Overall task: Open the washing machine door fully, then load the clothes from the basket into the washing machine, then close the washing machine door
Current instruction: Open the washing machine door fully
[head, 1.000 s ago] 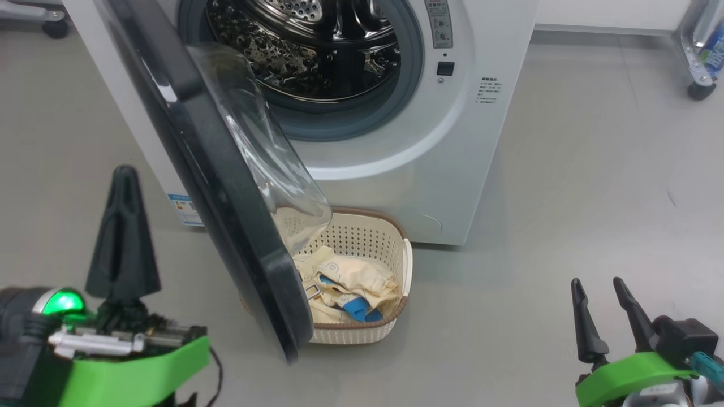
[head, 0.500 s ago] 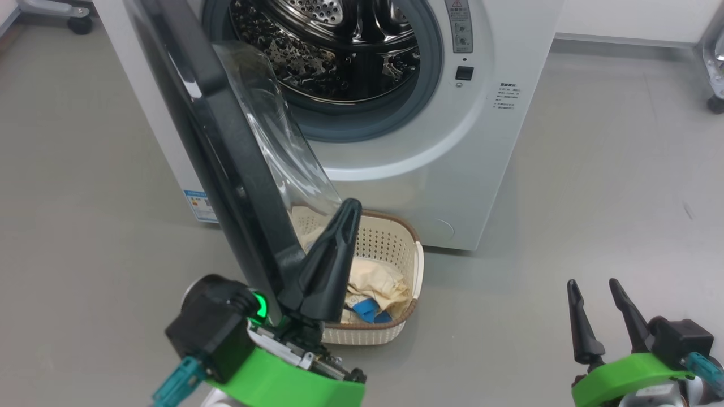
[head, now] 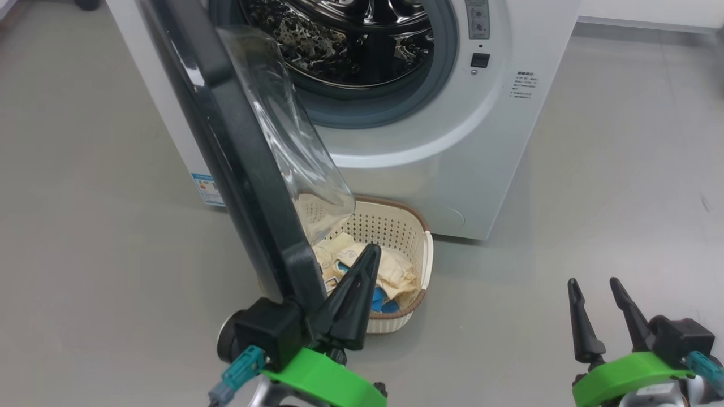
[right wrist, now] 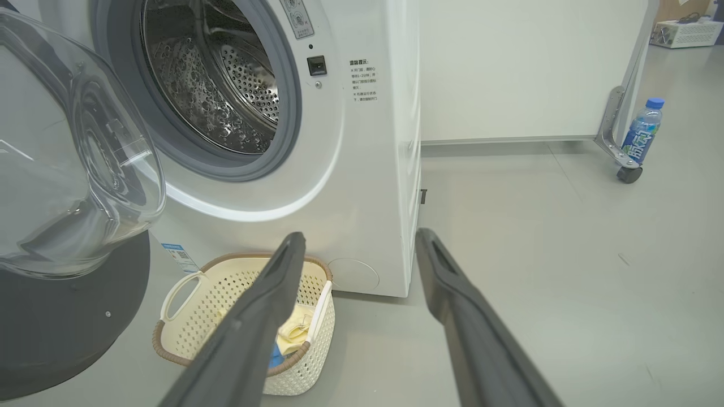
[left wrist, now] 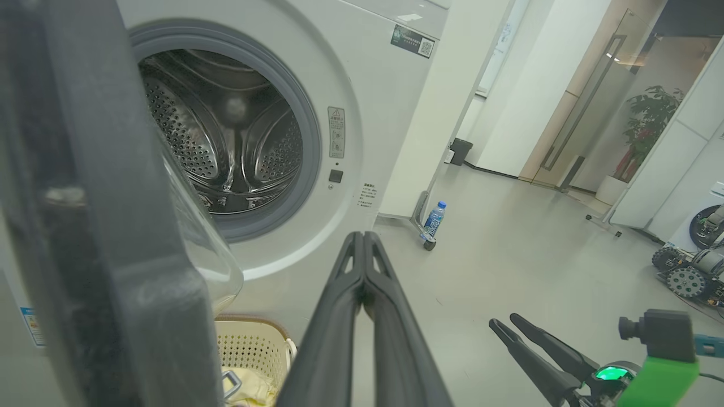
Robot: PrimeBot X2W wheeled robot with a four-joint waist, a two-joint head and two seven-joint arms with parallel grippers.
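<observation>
The white washing machine (head: 452, 141) shows its steel drum (left wrist: 226, 152). The washing machine door (head: 237, 169) hangs partly open, edge-on, its glass bulge over the basket (head: 390, 232). The cream basket stands on the floor against the machine's front and holds the pale-yellow clothes (head: 399, 277) with blue patches. My left gripper (head: 370, 250) is shut and empty, just right of the door's lower rim, fingers pointing over the basket; whether it touches the door I cannot tell. My right gripper (head: 593, 284) stands open and empty at the lower right, well clear of the basket (right wrist: 186, 339).
A blue-labelled water bottle (right wrist: 639, 133) stands by a wheeled metal leg right of the machine. Bare grey floor (head: 594, 186) stretches to the right. A wheeled device (left wrist: 687, 277) sits at the far right of the room.
My left gripper has swung from the door's outer left side round to its inner right side, then dropped lower. The head camera shifted. The right gripper stayed put.
</observation>
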